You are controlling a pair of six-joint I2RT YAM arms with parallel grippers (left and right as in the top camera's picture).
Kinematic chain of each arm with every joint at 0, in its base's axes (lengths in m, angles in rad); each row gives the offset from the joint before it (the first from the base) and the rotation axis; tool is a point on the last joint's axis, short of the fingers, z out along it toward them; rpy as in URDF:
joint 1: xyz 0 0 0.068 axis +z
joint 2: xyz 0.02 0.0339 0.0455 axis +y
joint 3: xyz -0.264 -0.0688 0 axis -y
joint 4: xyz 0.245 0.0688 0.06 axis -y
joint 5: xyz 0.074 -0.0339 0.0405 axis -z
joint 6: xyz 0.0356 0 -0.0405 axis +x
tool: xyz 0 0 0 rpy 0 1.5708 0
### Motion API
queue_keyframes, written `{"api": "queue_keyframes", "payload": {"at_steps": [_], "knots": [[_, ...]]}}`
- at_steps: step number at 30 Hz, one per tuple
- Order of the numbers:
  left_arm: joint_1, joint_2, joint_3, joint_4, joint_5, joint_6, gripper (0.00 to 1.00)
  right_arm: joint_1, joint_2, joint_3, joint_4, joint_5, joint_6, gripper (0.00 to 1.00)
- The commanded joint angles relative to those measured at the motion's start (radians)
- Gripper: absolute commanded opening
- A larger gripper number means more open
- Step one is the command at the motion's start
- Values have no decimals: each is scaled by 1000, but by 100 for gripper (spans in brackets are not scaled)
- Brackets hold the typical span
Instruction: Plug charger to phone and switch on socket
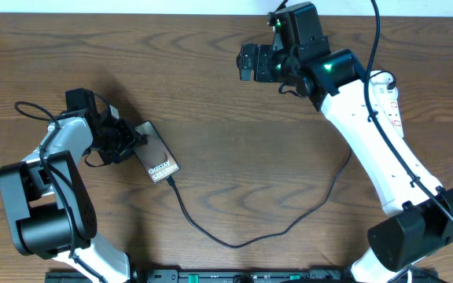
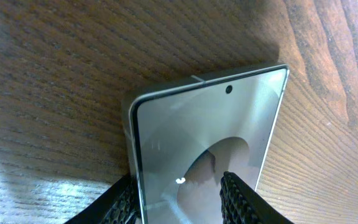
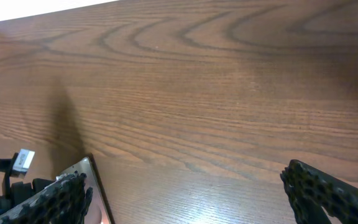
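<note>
Wooden table (image 1: 211, 102) | left gripper (image 1: 135, 141) clamps phone (image 1: 160, 159) | right gripper (image 1: 247, 61) spread wide

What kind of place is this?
Probably a robot workbench or lab: two white-and-black robot arms at a brown wooden table, with a dark flat smartphone and narrow white power strip.

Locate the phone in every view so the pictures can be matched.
Overhead: the phone is left of centre, with one end in the left claw.
Left wrist: the phone fills the lower middle, its screen facing the camera.
Right wrist: not clearly in it.
Shared landmark: the wooden table, whose grain shows in all three views.
</note>
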Motion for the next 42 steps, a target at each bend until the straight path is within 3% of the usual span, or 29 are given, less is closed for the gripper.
{"api": "queue_keyframes", "payload": {"at_steps": [1,10,12,15,22,29,35,42], "knots": [[3,58,-44,-39,-145,13,44,10,-23,14,-3,12,-6,99],[3,58,-44,-50,-145,14,44,10,-23,14,-3,12,-6,99],[3,57,-43,-50,-139,28,51,10,-23,14,-5,12,-6,99],[3,49,-43,-46,-82,90,54,10,-23,14,-7,12,-7,99],[3,-40,-36,-50,-80,104,63,10,-23,14,-6,13,-8,99],[3,-259,-36,-99,-26,115,68,10,-23,14,-7,27,-7,99],[3,-478,-36,-102,68,116,90,9,-23,14,-39,87,-8,99],[2,-693,-36,-92,131,116,92,-24,-32,19,-62,120,-10,99]]}}
